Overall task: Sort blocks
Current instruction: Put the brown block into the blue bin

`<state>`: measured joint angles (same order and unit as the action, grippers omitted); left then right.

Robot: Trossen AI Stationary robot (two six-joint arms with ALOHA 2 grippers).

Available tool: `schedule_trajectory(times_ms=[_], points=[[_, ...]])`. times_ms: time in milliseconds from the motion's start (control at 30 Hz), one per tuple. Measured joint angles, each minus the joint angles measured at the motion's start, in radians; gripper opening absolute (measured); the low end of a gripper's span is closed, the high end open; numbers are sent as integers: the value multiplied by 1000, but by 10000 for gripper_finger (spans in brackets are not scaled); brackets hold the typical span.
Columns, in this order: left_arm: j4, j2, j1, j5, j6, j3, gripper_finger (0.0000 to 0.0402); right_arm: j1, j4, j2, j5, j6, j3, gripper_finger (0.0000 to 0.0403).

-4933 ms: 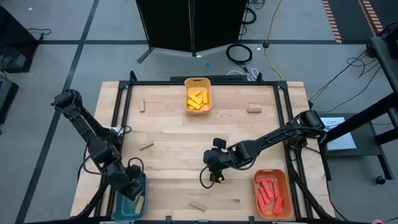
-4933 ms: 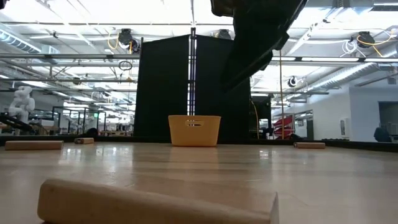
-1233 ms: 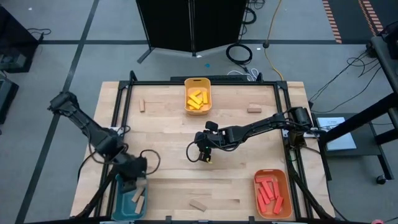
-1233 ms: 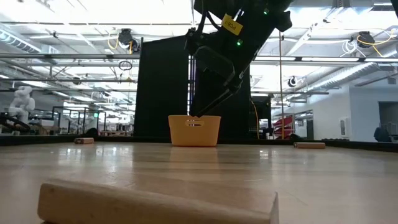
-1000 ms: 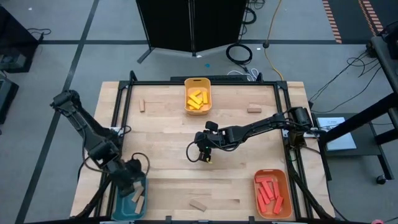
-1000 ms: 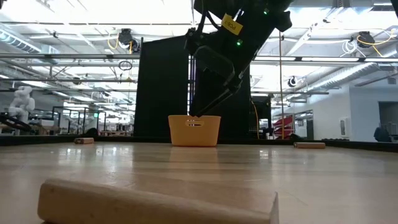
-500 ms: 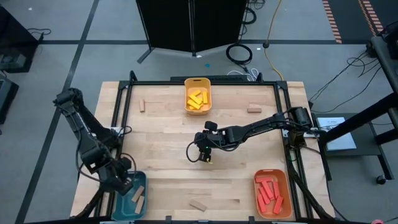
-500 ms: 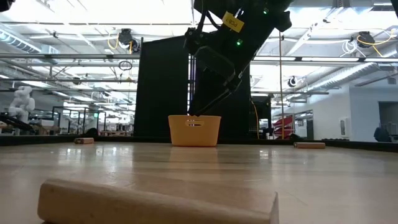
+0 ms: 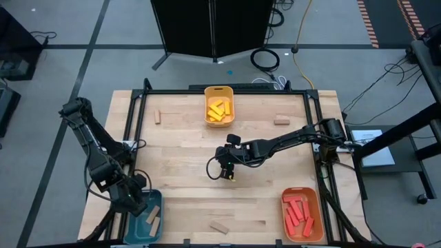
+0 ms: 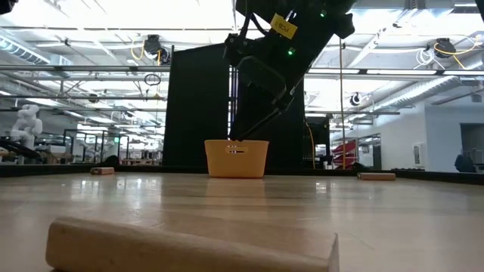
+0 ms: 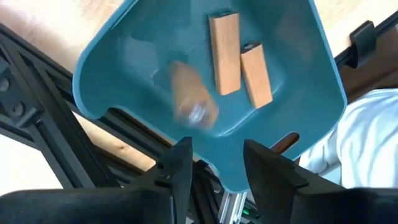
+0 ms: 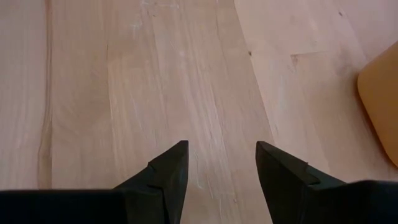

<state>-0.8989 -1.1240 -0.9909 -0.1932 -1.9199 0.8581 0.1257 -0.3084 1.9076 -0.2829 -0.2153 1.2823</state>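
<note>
left claw (image 11: 214,158) released above teal tray (image 11: 124,81), blurred tan block (image 11: 189,102) perhaps falling, right claw (image 12: 221,165) released, yellow tag (image 10: 281,28) unreadable

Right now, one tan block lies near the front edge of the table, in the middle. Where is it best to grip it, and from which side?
Grip the tan block at its middle, across its narrow width, coming straight down from above. It lies flat and slightly angled on the table with bare wood on all sides, so the fingers should turn to match its long axis.

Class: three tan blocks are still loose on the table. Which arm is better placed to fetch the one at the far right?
Right. The right gripper hangs open and empty mid-table, nearer that block. The left gripper is over the teal tray at the opposite corner, a block blurred beneath it.
</note>
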Motion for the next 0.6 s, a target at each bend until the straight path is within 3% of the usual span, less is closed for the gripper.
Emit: schedule_trajectory(times_ms=[333, 600], points=[[-1, 0, 0, 31, 90, 0, 141, 0, 1, 0, 0, 0, 0, 157], [-2, 0, 50, 189, 287, 0, 141, -2, 2, 0, 0, 0, 0, 157]])
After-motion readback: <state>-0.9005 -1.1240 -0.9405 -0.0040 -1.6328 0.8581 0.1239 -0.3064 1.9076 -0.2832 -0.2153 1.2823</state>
